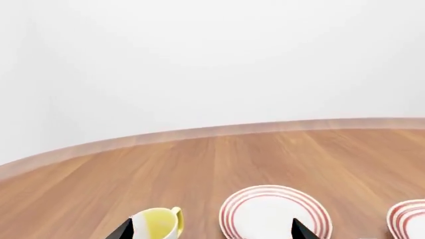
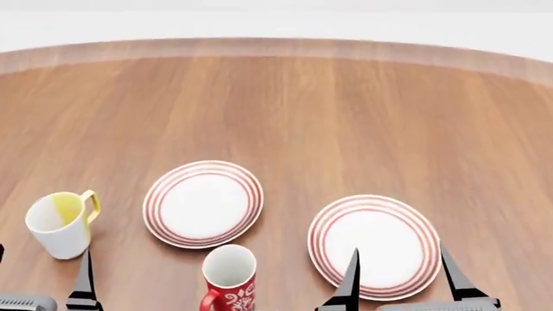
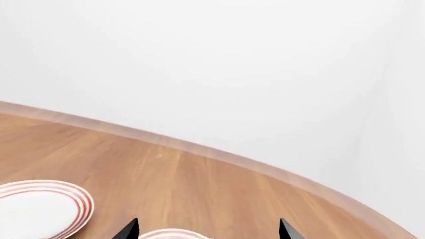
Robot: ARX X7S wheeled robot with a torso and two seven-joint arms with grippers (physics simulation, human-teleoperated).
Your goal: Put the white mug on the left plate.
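The white mug, the tall plain one, can't be made out in any view, so its place cannot be told. The left plate (image 2: 203, 204) lies bare near the table's (image 2: 346, 110) front, ready to receive it. Just left of it stands a smaller mug (image 2: 59, 223) with yellow inside, and just near of it a red mug (image 2: 229, 275); neither is the target. The right plate (image 2: 373, 246) lies under the right gripper (image 2: 398, 259). The left gripper (image 1: 211, 230) hangs by the yellow-lined mug. Both have jaws spread wide and empty, probably waiting to begin.
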